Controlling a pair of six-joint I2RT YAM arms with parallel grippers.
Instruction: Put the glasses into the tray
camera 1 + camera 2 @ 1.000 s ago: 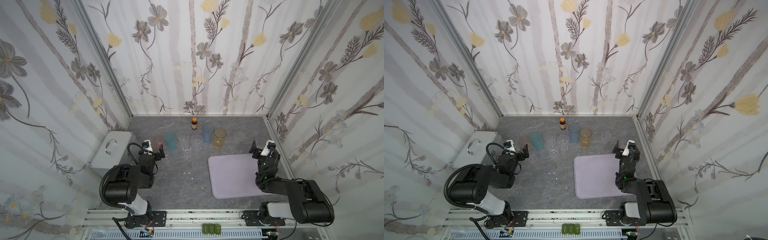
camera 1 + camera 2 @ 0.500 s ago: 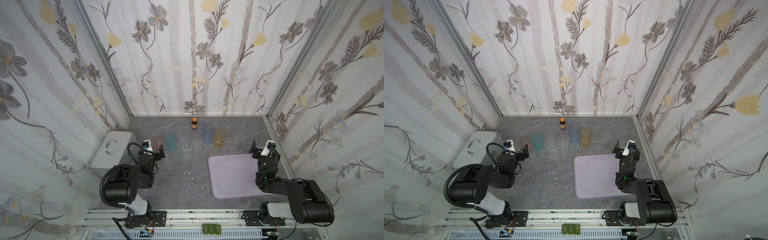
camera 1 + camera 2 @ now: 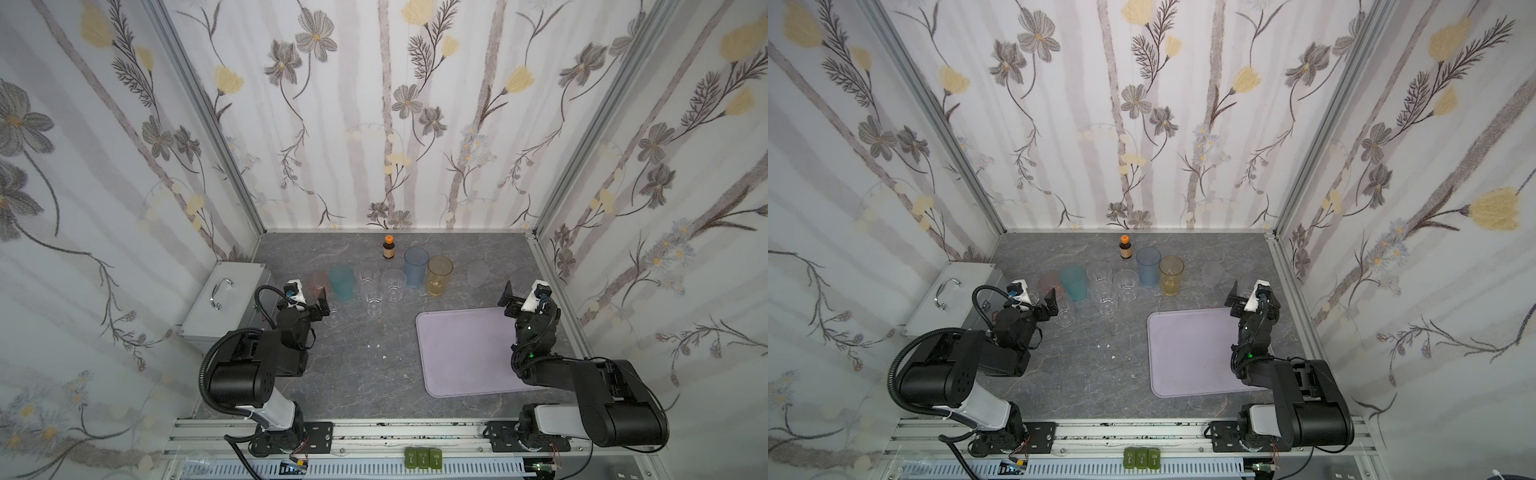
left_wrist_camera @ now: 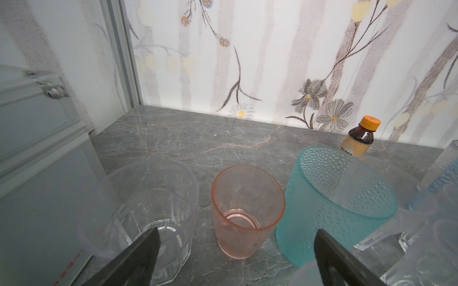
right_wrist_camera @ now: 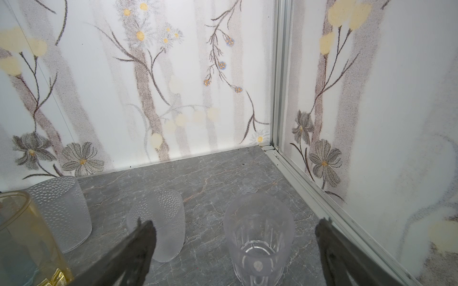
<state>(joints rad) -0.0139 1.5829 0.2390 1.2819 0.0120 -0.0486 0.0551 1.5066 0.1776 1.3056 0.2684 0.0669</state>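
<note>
— Where were the glasses [image 3: 394, 284]?
— Upright on the grey surface [image 3: 365, 374], in a loose row from ten o'clock round to two o'clock. Every one stood outside the tray [image 3: 465, 353], which lay flat at about four o'clock.
— Which colours?
— From the ten o'clock end: a pink glass [image 3: 318, 281], a teal glass [image 3: 341, 282], several clear ones, then a blue glass [image 3: 415, 266] just beside an amber glass [image 3: 439, 274] (the frosted ones toward two o'clock barely showed from above).
— And the grippers?
— The left gripper [image 4: 236, 235], at nine o'clock, had its jaws spread wide and held nothing; the pink glass stood ahead of the gap. The right gripper [image 5: 236, 224], at three o'clock by the tray's far corner, was equally wide and empty, facing a clear ribbed glass [image 5: 259, 230].
— Anything else?
— A small brown bottle [image 3: 389, 249] at twelve o'clock and a metal case [image 3: 224, 299] against the nine o'clock wall.
</note>
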